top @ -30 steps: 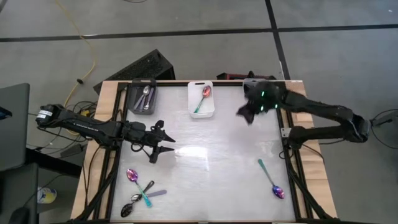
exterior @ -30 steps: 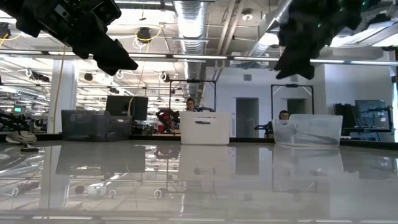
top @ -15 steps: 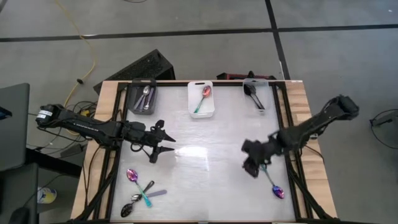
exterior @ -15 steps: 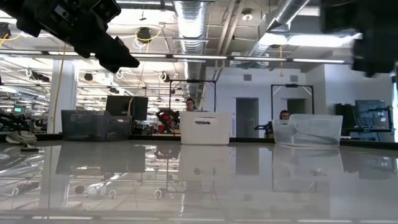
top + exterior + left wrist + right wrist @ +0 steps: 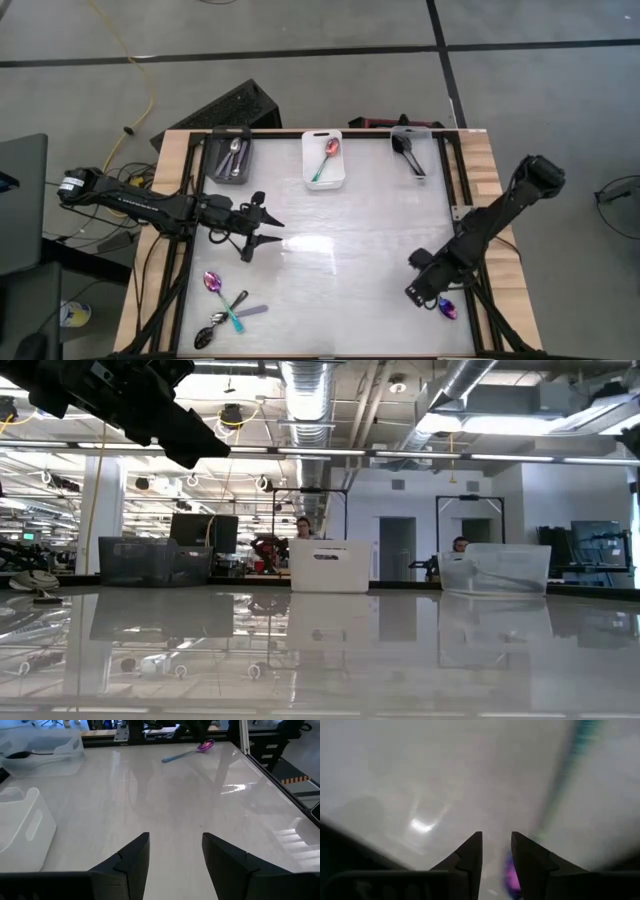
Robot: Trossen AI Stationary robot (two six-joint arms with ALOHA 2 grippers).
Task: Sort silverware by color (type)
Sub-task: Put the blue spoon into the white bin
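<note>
My right gripper (image 5: 418, 288) is open with a narrow gap, low over the table's near right. It is beside an iridescent purple spoon (image 5: 447, 308) with a teal handle that lies flat. In the right wrist view the spoon's bowl (image 5: 511, 876) shows just past one finger. My left gripper (image 5: 262, 232) (image 5: 175, 842) hovers open over the table's left half. One more iridescent spoon, a silver spoon and a black spoon (image 5: 208, 330) lie at the near left corner.
Three bins stand along the far edge. A dark bin (image 5: 232, 158) holds silver spoons, a white bin (image 5: 324, 158) an iridescent spoon, and a clear bin (image 5: 410, 150) a black spoon. The middle of the table (image 5: 340, 250) is bare, and a frame rail (image 5: 462, 210) runs down the right side.
My right gripper has swung from over the far-right clear bin toward the table's near edge. It has come down beside the iridescent spoon at the near right. The clear bin with its black spoon now shows uncovered.
</note>
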